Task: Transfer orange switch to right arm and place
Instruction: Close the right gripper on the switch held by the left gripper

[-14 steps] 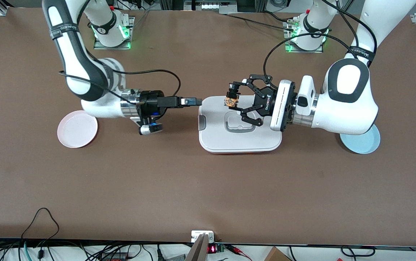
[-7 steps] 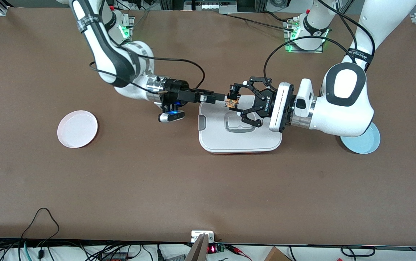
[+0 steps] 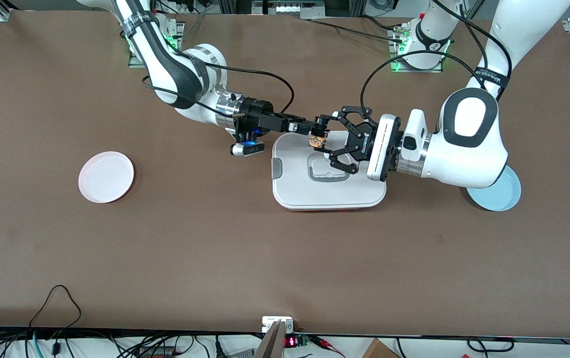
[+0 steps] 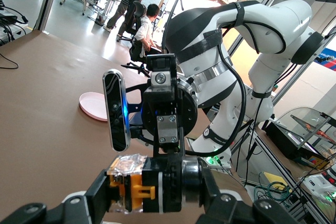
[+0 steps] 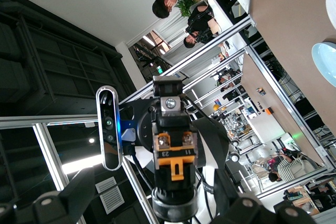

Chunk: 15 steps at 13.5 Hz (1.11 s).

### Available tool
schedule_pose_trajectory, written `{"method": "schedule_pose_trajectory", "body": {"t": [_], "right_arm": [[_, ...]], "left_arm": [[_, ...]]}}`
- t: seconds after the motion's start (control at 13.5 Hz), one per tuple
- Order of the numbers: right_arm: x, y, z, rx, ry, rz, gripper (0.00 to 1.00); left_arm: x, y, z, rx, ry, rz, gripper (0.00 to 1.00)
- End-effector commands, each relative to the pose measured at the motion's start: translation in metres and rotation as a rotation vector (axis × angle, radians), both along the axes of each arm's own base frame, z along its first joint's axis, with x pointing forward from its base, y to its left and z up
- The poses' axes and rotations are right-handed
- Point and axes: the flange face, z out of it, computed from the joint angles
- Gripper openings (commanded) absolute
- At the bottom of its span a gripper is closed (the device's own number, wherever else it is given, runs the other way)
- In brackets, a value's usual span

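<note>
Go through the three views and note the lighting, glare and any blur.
Front view: even overhead light, soft shadows under both arms, and the orange switch is small but sharp over the white tray. Left wrist view: bright background, and the switch's clear end glints. Right wrist view: dark left background with a glaring ceiling light, and the switch is sharp.

The orange switch [image 3: 317, 140] in the left claw [image 3: 320, 135] is black with orange parts and what looks like clear shiny wrap at one end. Both claws are black; the right claw [image 3: 309, 130] carries a blue light. Beneath them lies a white tray [image 3: 359, 194] on the brown worktop [image 3: 265, 258], with a pink plate [image 3: 106, 176] and a pale blue plate [image 3: 501, 196].
</note>
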Motion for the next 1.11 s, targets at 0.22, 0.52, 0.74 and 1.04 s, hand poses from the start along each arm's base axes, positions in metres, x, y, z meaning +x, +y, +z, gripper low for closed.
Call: {"method": "schedule_pose_trajectory", "body": {"t": [0.22,0.52,0.74,1.04], "right_arm": [[0.0,0.006,0.006,0.026,-0.01,-0.033,0.9],[0.003,0.01,0.006,0.026,-0.026,-0.038,0.77],[0.0,0.016,-0.001,0.016,-0.043,-0.038,0.7],[0.002,0.03,-0.004,0.024,-0.052,-0.051,0.64]], "left_arm": [[-0.004,0.003,0.006,-0.027,-0.018,-0.007,0.0],[-0.004,0.004,0.008,-0.029,-0.018,-0.007,0.0],[-0.002,0.008,0.01,-0.029,-0.023,-0.002,0.0],[-0.003,0.007,0.01,-0.031,-0.014,-0.011,0.0]]}}
